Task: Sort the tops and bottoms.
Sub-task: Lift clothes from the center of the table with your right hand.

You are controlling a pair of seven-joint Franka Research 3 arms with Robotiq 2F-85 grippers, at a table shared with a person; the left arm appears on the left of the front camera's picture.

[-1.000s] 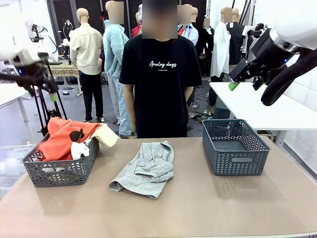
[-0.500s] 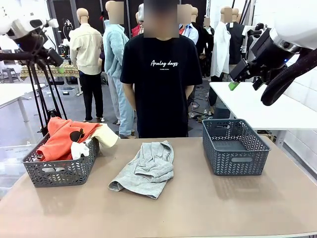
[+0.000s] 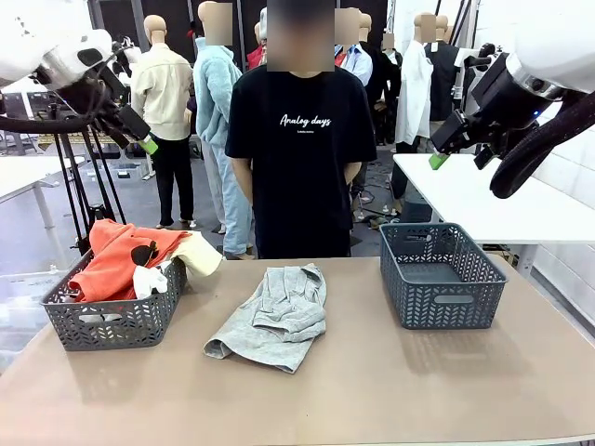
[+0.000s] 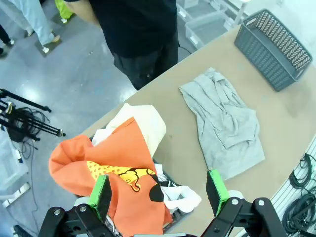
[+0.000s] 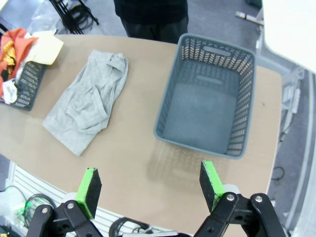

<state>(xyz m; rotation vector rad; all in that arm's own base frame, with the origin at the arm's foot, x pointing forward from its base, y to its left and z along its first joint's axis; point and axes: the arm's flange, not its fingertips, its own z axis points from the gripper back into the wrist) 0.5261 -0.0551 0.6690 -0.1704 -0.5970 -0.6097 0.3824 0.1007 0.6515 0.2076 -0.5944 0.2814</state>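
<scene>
Orange-red top, cream top and white T-shirt are heaped in the left basket in the front view. A grey garment, likely a bottom, lies loose mid-worktop; the right basket is empty. Judged: tops binned, grey piece not yet placed. Left claw and right claw are held high, well clear of the worktop. Left wrist view: claw spread, holding nothing, looking down on the tops. Right wrist view: claw spread, holding nothing, over bare worktop beside the right basket.

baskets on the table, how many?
2. The left basket, on the robot's left, holds the tops; the right basket stands on the robot's right.
</scene>
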